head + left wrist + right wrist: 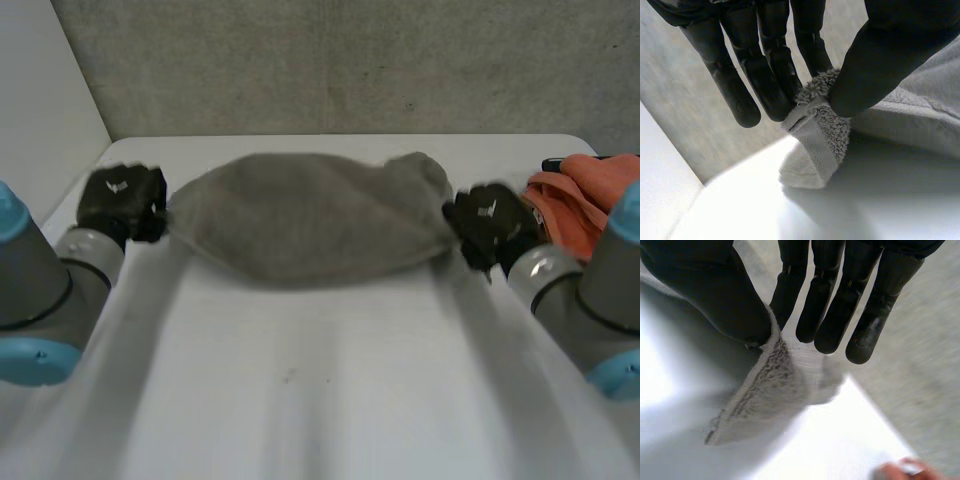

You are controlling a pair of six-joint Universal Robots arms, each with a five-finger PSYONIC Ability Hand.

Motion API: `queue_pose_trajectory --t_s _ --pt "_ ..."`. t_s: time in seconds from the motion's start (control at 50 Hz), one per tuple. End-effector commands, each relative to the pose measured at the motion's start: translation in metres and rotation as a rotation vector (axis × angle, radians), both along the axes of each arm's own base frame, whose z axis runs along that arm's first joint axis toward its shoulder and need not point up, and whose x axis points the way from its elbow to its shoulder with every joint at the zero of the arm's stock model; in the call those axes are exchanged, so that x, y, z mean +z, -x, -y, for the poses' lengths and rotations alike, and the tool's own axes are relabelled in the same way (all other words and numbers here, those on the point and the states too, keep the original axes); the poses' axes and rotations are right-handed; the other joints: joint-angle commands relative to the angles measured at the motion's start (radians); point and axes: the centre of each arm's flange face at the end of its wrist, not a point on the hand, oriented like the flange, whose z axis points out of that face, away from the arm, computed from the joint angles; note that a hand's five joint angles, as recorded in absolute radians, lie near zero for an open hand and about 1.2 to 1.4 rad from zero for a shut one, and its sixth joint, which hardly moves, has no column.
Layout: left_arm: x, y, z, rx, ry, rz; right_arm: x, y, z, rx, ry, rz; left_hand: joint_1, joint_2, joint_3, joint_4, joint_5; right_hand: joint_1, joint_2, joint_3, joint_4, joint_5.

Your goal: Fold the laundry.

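Left hand [120, 200] and right hand [488, 222] each pinch a towel [310, 215] corner, but a weak pinch could let it slip and drop.

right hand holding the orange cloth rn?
No. The right hand pinches one end of the grey towel, while the orange cloth lies on the table beside that arm.

orange cloth [580, 195] partly beyond view's edge
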Motion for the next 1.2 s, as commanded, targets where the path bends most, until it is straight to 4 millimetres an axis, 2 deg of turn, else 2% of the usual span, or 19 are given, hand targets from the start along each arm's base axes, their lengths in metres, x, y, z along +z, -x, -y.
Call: queue_pose_trajectory --t_s 0.02,0.1,0.18,0.28,0.38,0.68,0.74,0.76,0.78,0.92,1.0,1.02,1.06,1.08,1.14,1.16,1.18,1.2 --pt "-0.012 -0.006 0.001 0.012 -0.037 0.005 -0.031 0.013 0.0 -0.039 -0.134 0.049 0.268 0.196 0.199 0.194 0.243 0.405 0.219 0.216 0.207 0.225" --pt "-0.006 -0.007 0.002 0.015 -0.023 -0.004 -0.03 0.026 0.01 -0.118 -0.206 0.176 0.268 0.196 0.199 0.194 0.243 0.405 0.219 0.216 0.207 0.225" --pt "-0.007 -0.007 -0.001 0.014 -0.029 -0.006 -0.029 0.034 0.013 -0.179 -0.279 0.293 0.268 0.196 0.199 0.194 0.243 -0.215 -0.401 -0.404 -0.413 -0.395" --pt "-0.009 -0.007 -0.002 0.012 -0.037 -0.003 -0.033 0.045 0.016 -0.243 -0.36 0.377 0.268 0.196 0.199 0.194 0.243 -0.378 -0.564 -0.567 -0.576 -0.558" --pt "-0.009 -0.007 -0.002 0.014 -0.035 -0.005 -0.039 0.049 0.016 -0.266 -0.4 0.377 0.268 0.196 0.199 0.194 0.243 -0.387 -0.573 -0.576 -0.585 -0.567" --pt "-0.009 -0.015 0.004 0.04 -0.037 -0.002 -0.063 0.043 0.033 -0.24 -0.395 0.288 0.268 0.196 0.199 0.194 0.243 -0.293 -0.479 -0.482 -0.491 -0.473" --pt "-0.009 -0.016 0.003 0.04 -0.044 0.001 -0.065 0.043 0.037 -0.237 -0.374 0.253 0.268 0.196 0.199 0.194 0.243 -0.129 -0.315 -0.318 -0.327 -0.309" --pt "-0.009 -0.016 0.003 0.041 -0.051 0.004 -0.065 0.043 0.038 -0.237 -0.366 0.242 0.268 0.196 0.199 0.194 0.243 0.017 -0.169 -0.172 -0.181 -0.163" --pt "-0.01 -0.016 0.002 0.041 -0.06 0.007 -0.064 0.044 0.039 -0.241 -0.351 0.228 0.268 0.196 0.199 0.194 0.243 0.359 0.172 0.169 0.16 0.178" --pt "-0.008 -0.022 -0.002 0.054 -0.114 0.021 -0.046 0.049 0.044 -0.26 -0.257 0.143 0.268 0.196 0.199 0.194 0.243 0.405 0.219 0.216 0.207 0.225" --pt "-0.002 -0.025 -0.012 0.059 -0.162 0.033 -0.025 0.049 0.035 -0.224 -0.202 0.046 0.268 0.196 0.199 0.194 0.243 0.405 0.219 0.216 0.207 0.225" --pt "-0.001 -0.026 -0.016 0.058 -0.174 0.04 -0.021 0.05 0.027 -0.203 -0.203 -0.029 0.268 0.196 0.199 0.194 0.243 0.405 0.219 0.216 0.207 0.225" --pt "0.001 -0.028 -0.023 0.058 -0.205 0.063 -0.02 0.052 0.017 -0.178 -0.218 -0.12 0.268 0.196 0.199 0.194 0.243 0.405 0.219 0.216 0.207 0.225" --pt "0.001 -0.031 -0.032 0.054 -0.253 0.111 -0.02 0.054 0.012 -0.168 -0.23 -0.166 0.268 0.196 0.199 0.194 0.243 0.405 0.219 0.216 0.207 0.225" --pt "-0.003 -0.039 -0.058 0.031 -0.368 0.243 -0.018 0.062 -0.021 -0.087 -0.329 -0.407 0.268 0.196 0.199 0.194 0.243 0.405 0.219 0.216 0.207 0.225" --pt "-0.003 -0.041 -0.065 0.022 -0.394 0.281 -0.017 0.063 -0.028 -0.07 -0.345 -0.443 0.268 0.196 0.199 0.194 0.243 0.405 0.219 0.216 0.207 0.225" --pt "-0.005 -0.045 -0.08 -0.004 -0.451 0.366 -0.013 0.065 -0.036 -0.054 -0.363 -0.476 0.268 0.196 0.199 0.194 0.243 0.405 0.219 0.216 0.207 0.225" --pt "-0.007 -0.047 -0.087 -0.018 -0.473 0.403 -0.006 0.068 -0.053 -0.028 -0.404 -0.533 0.268 0.196 0.199 0.194 0.243 0.405 0.219 0.216 0.207 0.225"
